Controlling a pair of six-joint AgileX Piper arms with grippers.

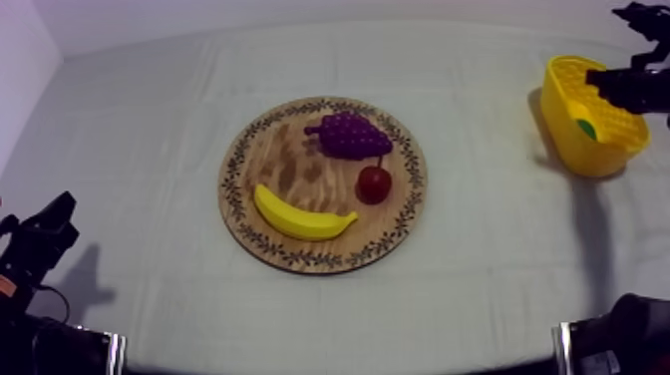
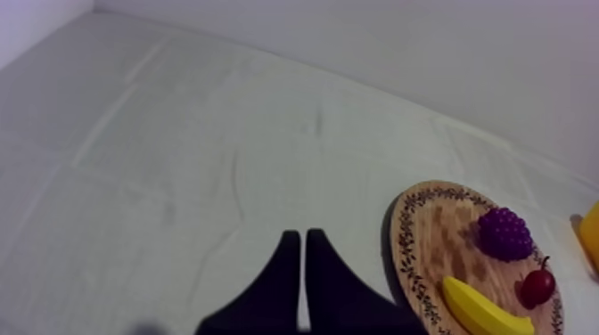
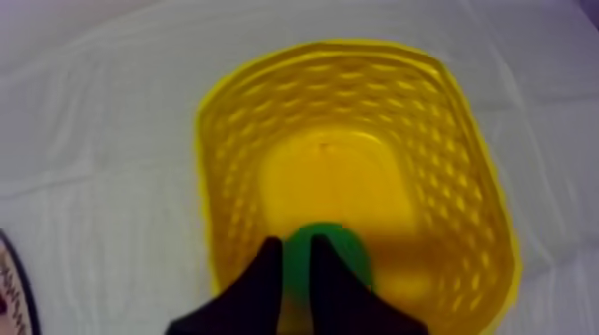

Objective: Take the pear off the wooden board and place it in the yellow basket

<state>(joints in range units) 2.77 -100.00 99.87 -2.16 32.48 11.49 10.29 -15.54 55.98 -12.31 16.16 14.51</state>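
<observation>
Jaws, right: right gripper (image 3: 296, 248) hangs low over the yellow basket (image 3: 218, 169); can't tell if the jaws grip the pear or are off it.
Jaws, left: left gripper (image 2: 301, 239) closed on nothing, tips together, parked over bare desk (image 2: 160, 134) beside the wooden board (image 2: 441, 241). Idle, out of the right arm's way.
Pear: pear (image 3: 352, 254) is green, inside the basket's walls, right at the right gripper's tips; off the board.
Basket: at the desk's right side, well apart from the board, upright with mouth up, so a drop goes straight in.
Board: banana (image 1: 299, 217), grapes (image 1: 349, 135), small red fruit (image 1: 374, 185) lie on it; not part of the task.
Stage (judgement): placing step, near the end; release if held, then lift clear.
Risk (judgement): tips sit close to the basket wall, so a lift could nudge or tip it.
</observation>
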